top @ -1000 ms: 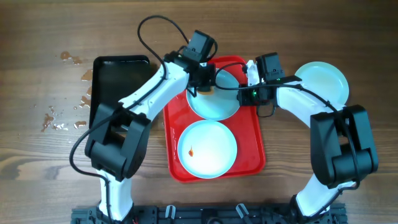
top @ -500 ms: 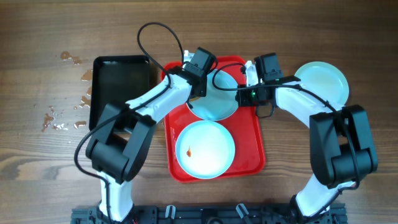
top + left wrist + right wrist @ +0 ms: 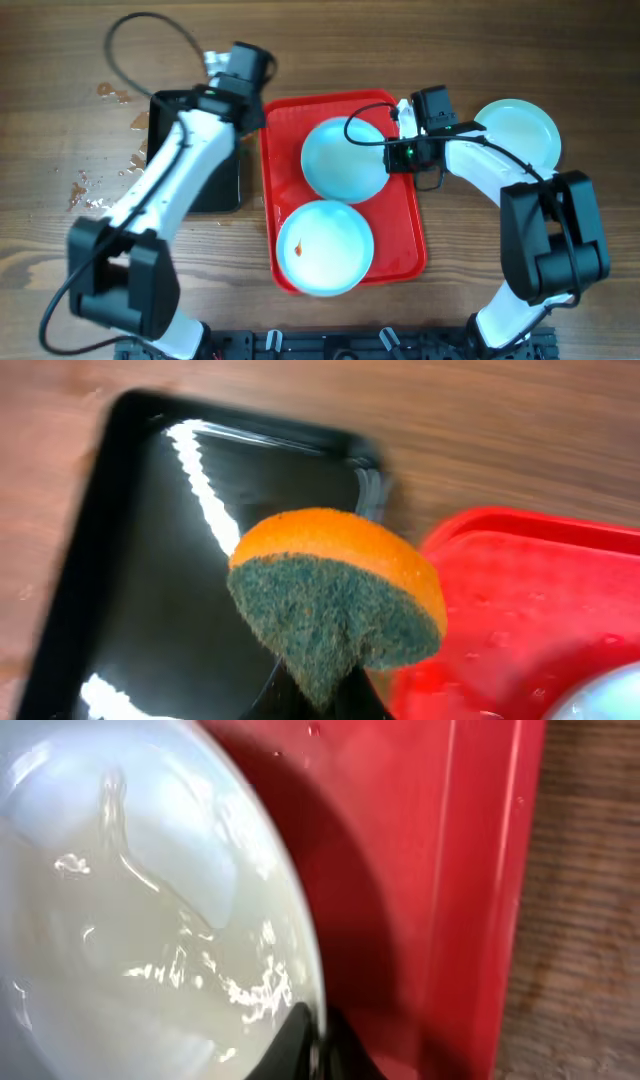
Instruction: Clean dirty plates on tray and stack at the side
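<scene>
Plates (image 3: 345, 158): three pale blue rounds, two on the red tray (image 3: 412, 225), one off it.
- Far plate (image 3: 150, 920) sits at the tray's far end. Surface is wet, with a water film and streaks. No stain visible on it.
- Near plate (image 3: 325, 247) sits at the tray's near end with a small orange-brown stain (image 3: 299, 248) left of its centre. Its far rim meets the far plate's near rim; can't tell whether they overlap.
- Third plate (image 3: 517, 133) lies on the bare tabletop (image 3: 60, 50), right of the tray and well apart from it. Looks clean.

Right end effector (image 3: 310, 1045) has its fingers pressed together on the right rim of the far plate, pinching it. The wrist view shows a dark shadow on the red floor under that rim; can't tell whether the plate is lifted or flat.

Left end effector (image 3: 325, 700) is clamped on a sponge (image 3: 340, 600), orange back and dark green scrub face, squeezed into a fold. The sponge hangs above the far right corner of the black tray (image 3: 150, 580), just left of the red tray's left rim, touching neither plate.

The black tray lies left of the red tray, just beside it, with its glossy floor reflecting light. Water drops (image 3: 95, 200) are scattered on the tabletop left of the black tray, plus a few near its far left corner.
</scene>
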